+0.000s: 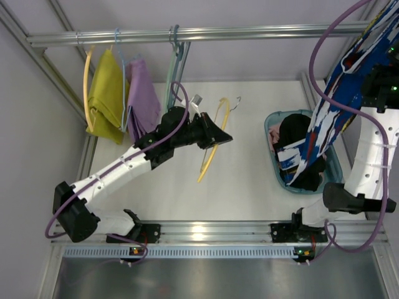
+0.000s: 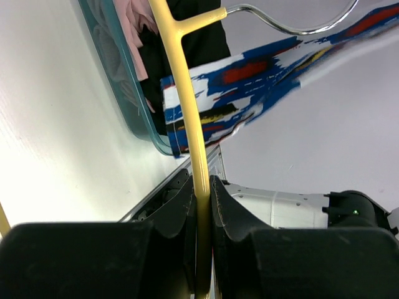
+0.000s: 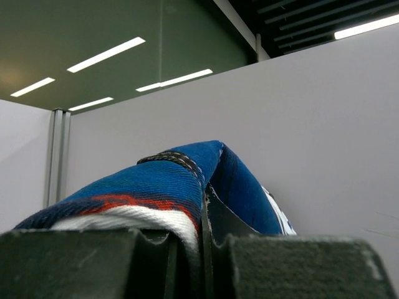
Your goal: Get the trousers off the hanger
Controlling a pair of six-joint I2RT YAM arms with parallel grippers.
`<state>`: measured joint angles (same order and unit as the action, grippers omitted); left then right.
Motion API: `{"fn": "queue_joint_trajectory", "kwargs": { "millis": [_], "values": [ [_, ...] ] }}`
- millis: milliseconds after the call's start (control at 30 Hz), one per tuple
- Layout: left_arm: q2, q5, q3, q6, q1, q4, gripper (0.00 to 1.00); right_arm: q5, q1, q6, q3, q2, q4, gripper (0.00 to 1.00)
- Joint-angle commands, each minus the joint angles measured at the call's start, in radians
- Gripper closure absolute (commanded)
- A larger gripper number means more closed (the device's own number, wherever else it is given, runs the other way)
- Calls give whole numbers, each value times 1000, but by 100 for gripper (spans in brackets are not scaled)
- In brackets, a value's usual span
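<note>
My left gripper (image 1: 219, 136) is shut on the thin yellow hanger (image 1: 212, 144), which it holds above the middle of the table; the silver hook (image 1: 235, 103) points to the back. In the left wrist view the yellow bar (image 2: 190, 124) runs between my closed fingers (image 2: 181, 208). The hanger is bare. My right gripper (image 1: 374, 75) is raised high at the right and is shut on the printed blue, white, red and black trousers (image 1: 336, 106), which hang down with their lower end in the teal basket (image 1: 332, 163). In the right wrist view the trousers (image 3: 162, 187) fold over my fingertips.
A rail (image 1: 199, 34) at the back carries a yellow hanger with mustard cloth (image 1: 106, 96), a purple garment (image 1: 143, 93) and an empty teal-grey hanger (image 1: 174, 68). The basket also holds dark and pink clothes (image 1: 293, 134). Frame posts stand at both sides.
</note>
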<state>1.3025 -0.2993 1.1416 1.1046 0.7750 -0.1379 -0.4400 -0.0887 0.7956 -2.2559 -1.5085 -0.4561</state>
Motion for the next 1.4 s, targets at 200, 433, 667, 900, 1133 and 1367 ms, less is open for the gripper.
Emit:
{"fn": "queue_joint_trajectory", "kwargs": {
  "millis": [200,433,667,900,1133,1367],
  "values": [
    [-55,-6,6,-31,6,70,100,227,-114,-255,-59,46,-41,100],
    [-52,-27,36,-74,6,89,100,302,-112,-367,462,342,-33,100],
    [-57,-67,89,-136,6,107,100,311,-112,-464,789,552,40,100],
    [-74,-60,75,-190,6,109,100,350,-111,-578,956,645,209,100],
    [-68,-50,95,-238,4,107,100,348,-112,-671,1041,634,240,100],
    [-62,-43,96,-239,1,109,100,302,-112,-751,1215,692,270,100]
  ]
}}
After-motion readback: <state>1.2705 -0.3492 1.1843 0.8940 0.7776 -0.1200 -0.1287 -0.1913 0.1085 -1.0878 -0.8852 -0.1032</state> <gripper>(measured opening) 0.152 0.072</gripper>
